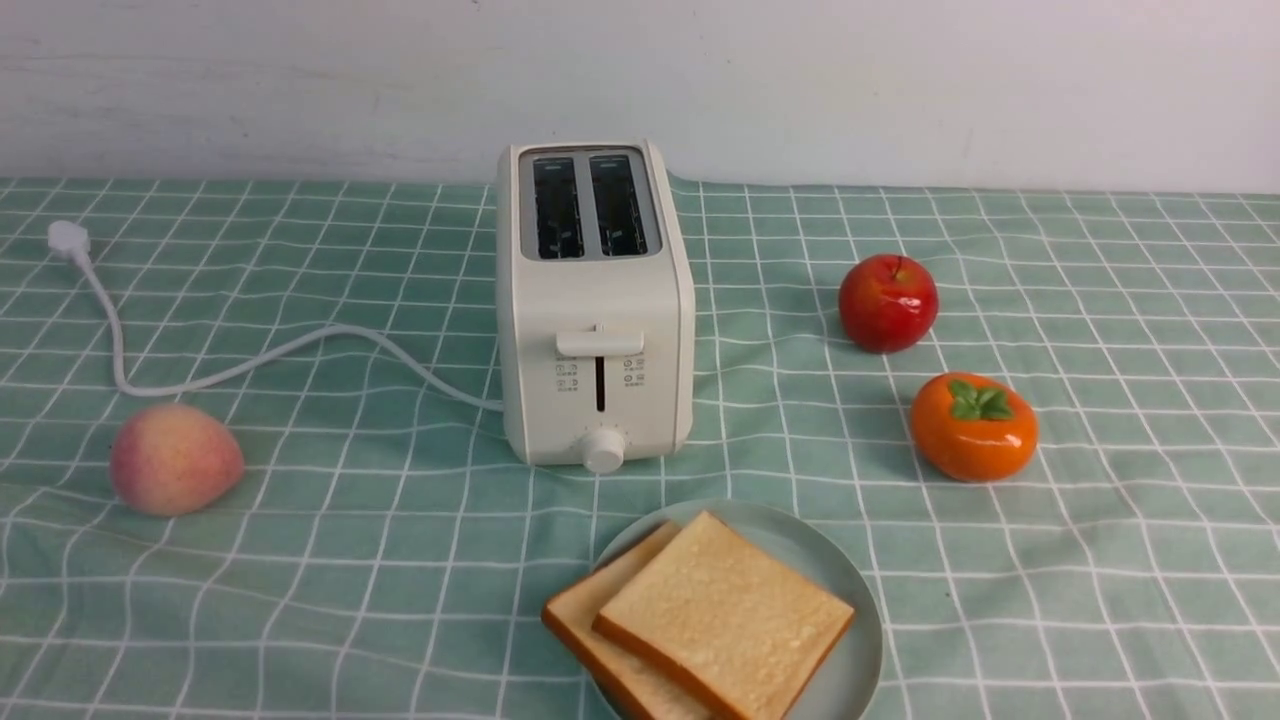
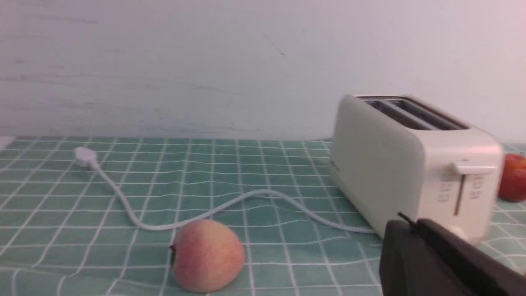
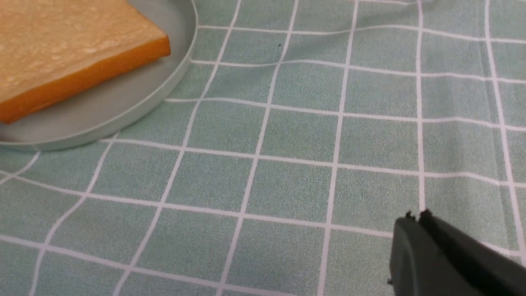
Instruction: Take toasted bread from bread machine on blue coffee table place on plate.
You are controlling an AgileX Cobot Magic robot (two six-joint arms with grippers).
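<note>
Two slices of toasted bread [image 1: 720, 615] lie overlapping on the pale blue-green plate [image 1: 850, 665] at the front of the blue coffee table [image 1: 330, 560]. Behind the plate stands the cream-white bread machine [image 1: 595, 300], both slots dark and empty, its lever up. One slice's corner [image 3: 74, 57] and the plate rim [image 3: 164, 92] show in the right wrist view. My left gripper [image 2: 413, 224] is shut with nothing in it, well above the cloth beside the bread machine [image 2: 411, 164]. My right gripper [image 3: 416, 217] is shut and empty over bare cloth beside the plate. Neither arm shows in the front view.
A peach [image 1: 172, 458] lies at the left, near the toaster's white cord [image 1: 250, 365] and plug [image 1: 68, 240]. A red apple [image 1: 887, 302] and an orange persimmon [image 1: 972, 427] sit at the right. A white wall closes the far side of the table.
</note>
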